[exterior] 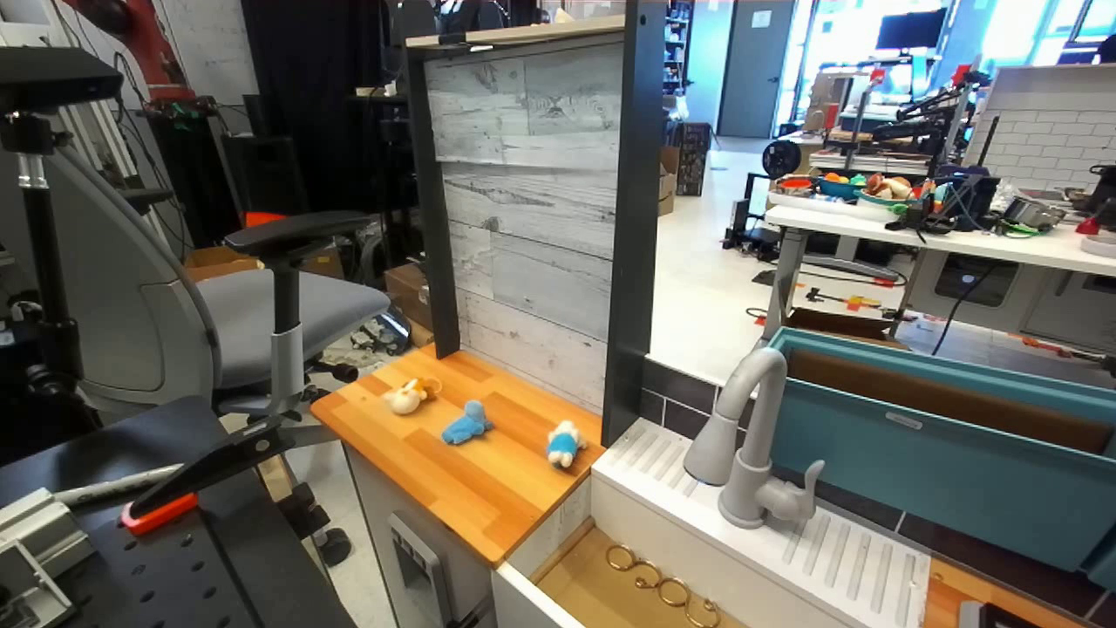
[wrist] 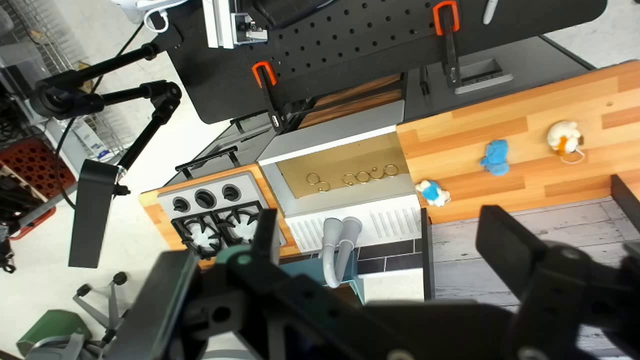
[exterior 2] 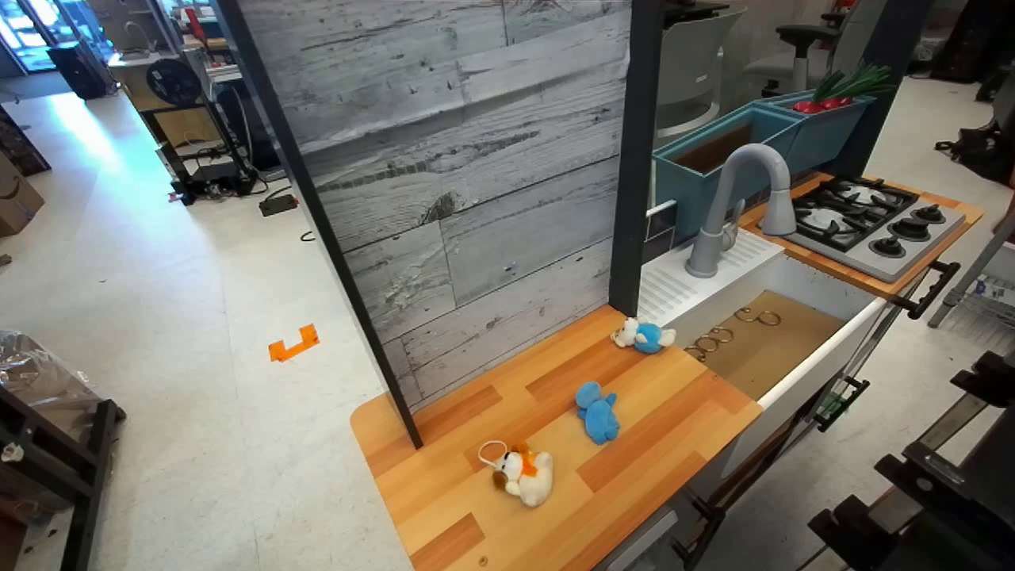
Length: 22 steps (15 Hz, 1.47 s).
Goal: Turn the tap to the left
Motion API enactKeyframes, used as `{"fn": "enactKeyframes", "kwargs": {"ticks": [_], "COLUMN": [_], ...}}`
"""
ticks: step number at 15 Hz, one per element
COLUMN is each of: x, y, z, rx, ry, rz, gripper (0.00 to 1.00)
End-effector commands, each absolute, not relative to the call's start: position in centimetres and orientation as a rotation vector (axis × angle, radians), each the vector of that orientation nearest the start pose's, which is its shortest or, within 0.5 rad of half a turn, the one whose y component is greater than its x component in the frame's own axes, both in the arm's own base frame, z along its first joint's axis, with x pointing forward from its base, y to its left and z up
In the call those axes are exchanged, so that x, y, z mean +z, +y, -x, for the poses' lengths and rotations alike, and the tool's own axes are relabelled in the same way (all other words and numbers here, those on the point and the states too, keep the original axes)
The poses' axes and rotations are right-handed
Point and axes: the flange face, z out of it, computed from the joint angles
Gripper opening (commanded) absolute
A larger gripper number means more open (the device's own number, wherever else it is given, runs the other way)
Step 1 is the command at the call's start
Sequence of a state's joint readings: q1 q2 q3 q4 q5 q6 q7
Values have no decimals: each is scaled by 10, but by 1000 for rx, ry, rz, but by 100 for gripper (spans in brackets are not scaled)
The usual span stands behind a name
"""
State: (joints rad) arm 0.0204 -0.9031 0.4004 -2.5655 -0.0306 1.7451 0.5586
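Note:
The tap (exterior: 760, 440) is light grey, with a thick upright base and a gooseneck spout. It stands on the white ridged ledge behind the sink in both exterior views (exterior 2: 716, 210). Its spout head hangs down on the basin side, and a small lever sits on its base. In the wrist view the tap (wrist: 346, 242) shows from above, with the spout head beside the base. My gripper (wrist: 378, 222) is open and empty, its two black fingers wide apart. The tap appears between them, nearer the left finger, far below and untouched. The gripper cannot be made out in the exterior views.
A teal planter (exterior: 942, 488) stands close behind the tap. A dark post (exterior 2: 634, 159) and grey plank panel (exterior 2: 476, 198) rise beside it. The sink holds gold hooks (wrist: 362, 176). Small plush toys (exterior 2: 599, 412) lie on the wooden counter (exterior 2: 658, 404). A stove (exterior 2: 864, 218) adjoins the sink.

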Motion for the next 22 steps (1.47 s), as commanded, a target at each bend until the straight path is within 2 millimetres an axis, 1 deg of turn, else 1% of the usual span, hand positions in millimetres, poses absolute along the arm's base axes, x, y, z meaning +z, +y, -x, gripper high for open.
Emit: {"fn": "enactKeyframes", "kwargs": {"ticks": [1,14,16,20,22], "x": [521,521,515,489,474], "y": [137,137,134,120,110], "z": [-271,-271,-282,-307,-325], "rx": [-304,-304,-327,-313,-316], "ry": [462,462,488,440,437], "rz": [3392,3392,3389,3420,3431], "gripper": [100,100,100,100,100]}}
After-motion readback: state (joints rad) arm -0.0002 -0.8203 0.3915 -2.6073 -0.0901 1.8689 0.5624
